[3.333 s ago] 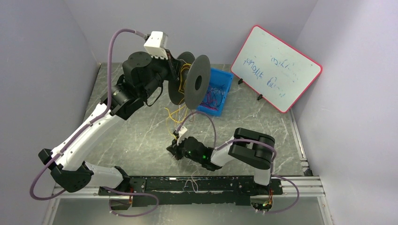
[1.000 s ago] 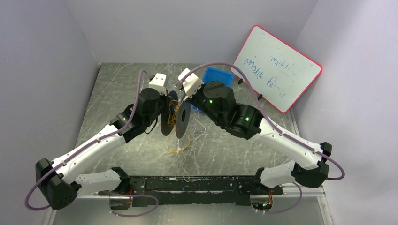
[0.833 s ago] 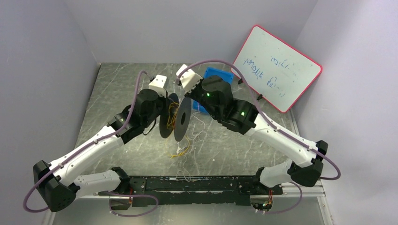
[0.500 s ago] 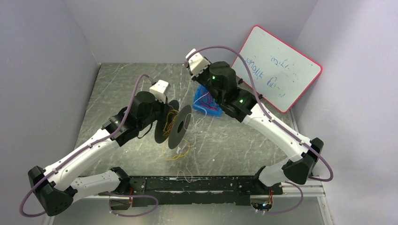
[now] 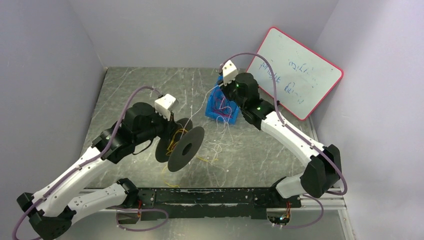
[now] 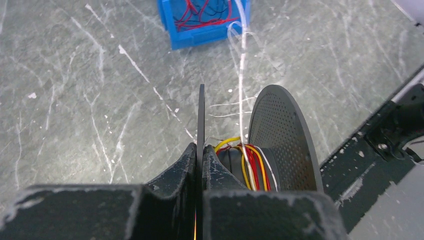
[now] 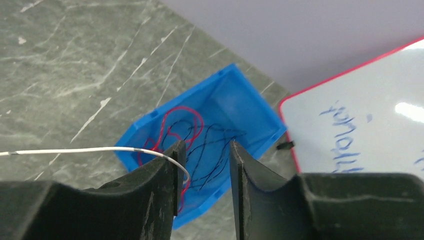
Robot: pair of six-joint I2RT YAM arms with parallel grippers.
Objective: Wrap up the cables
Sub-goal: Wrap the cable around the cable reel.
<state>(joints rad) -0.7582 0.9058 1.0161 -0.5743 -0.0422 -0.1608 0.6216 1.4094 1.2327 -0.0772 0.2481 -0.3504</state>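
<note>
Top view hides the right gripper fingers under its wrist. Left gripper blocks the spool's near half. Whiteboard runs off-frame, and I can't read its scrawl.

Grey marbled table, blue bin, loose cables, propped whiteboard

Bin stands toward the rear of the table; cables lie in it. Whiteboard: right of and behind the bin, near it. Reel: left of and before the bin, well apart, clamped by the left gripper, with wound strands on its hub. Loose strands run between bin and reel.
</note>
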